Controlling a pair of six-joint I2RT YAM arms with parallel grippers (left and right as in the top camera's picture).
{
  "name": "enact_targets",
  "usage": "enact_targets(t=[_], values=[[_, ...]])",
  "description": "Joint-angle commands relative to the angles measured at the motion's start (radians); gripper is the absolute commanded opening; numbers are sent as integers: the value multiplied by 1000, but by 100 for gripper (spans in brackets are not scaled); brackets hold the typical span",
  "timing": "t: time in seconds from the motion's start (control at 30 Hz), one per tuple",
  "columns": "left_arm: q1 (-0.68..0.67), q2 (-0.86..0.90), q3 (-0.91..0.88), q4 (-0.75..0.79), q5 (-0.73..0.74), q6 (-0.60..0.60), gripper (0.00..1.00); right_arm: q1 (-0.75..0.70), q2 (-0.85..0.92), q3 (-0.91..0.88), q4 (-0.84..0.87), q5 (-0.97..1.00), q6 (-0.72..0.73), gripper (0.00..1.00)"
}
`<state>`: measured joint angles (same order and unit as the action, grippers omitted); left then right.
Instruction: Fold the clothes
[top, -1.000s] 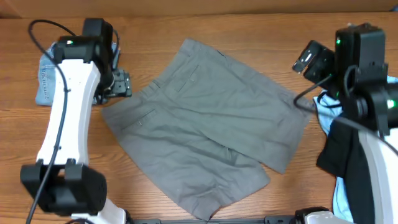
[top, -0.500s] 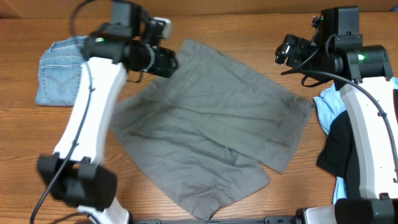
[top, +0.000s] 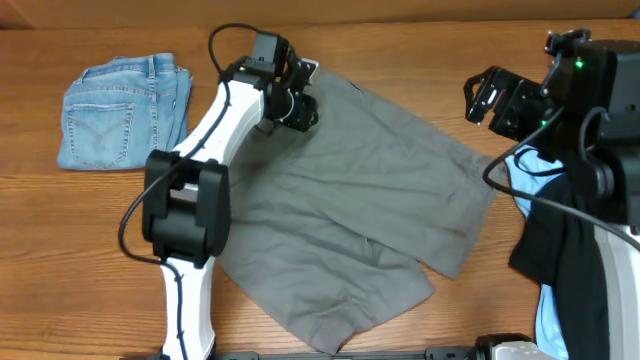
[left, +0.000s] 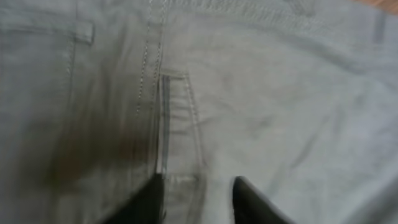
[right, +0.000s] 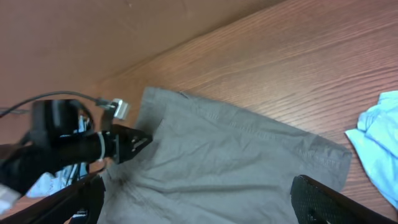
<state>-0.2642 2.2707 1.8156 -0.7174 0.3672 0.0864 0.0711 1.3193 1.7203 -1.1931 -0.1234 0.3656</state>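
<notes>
The grey shorts (top: 350, 210) lie spread flat across the middle of the table, waistband toward the back left. My left gripper (top: 300, 105) is just above the shorts near the waistband corner. In the left wrist view its fingertips (left: 152, 200) stand a narrow gap apart, with a seam fold of the shorts (left: 261, 93) below them; the cloth is not pinched. My right gripper (top: 492, 100) hovers above the shorts' back right corner, wide open with nothing between its fingers (right: 336, 199). That view also shows the shorts (right: 236, 155) below it.
Folded blue denim (top: 120, 110) lies at the far left. A black garment (top: 560, 250) and a light-blue one (top: 530, 185) are heaped at the right edge beneath my right arm. The left arm reaches over the shorts' left side.
My left arm swung from beside the denim to the shorts' waistband corner, and its jaws narrowed. The right gripper shifted a little and stayed open.
</notes>
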Motion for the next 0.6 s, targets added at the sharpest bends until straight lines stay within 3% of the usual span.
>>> enact_targets(t=[0.0, 0.1, 0.23, 0.37, 0.57], values=[[-3, 45, 12, 19, 0, 11, 29, 0, -5, 16, -11, -2, -7, 99], [-3, 68, 12, 21, -53, 10, 30, 0, -3, 15, -27, -2, -7, 99], [6, 87, 12, 11, -243, -60, 31, 0, -3, 14, -25, 2, -7, 99], [46, 93, 12, -3, -399, -113, 39, 0, -3, 14, -25, 2, -7, 100], [173, 93, 12, -12, -432, -144, 42, 0, 9, 13, -42, 2, -7, 100]])
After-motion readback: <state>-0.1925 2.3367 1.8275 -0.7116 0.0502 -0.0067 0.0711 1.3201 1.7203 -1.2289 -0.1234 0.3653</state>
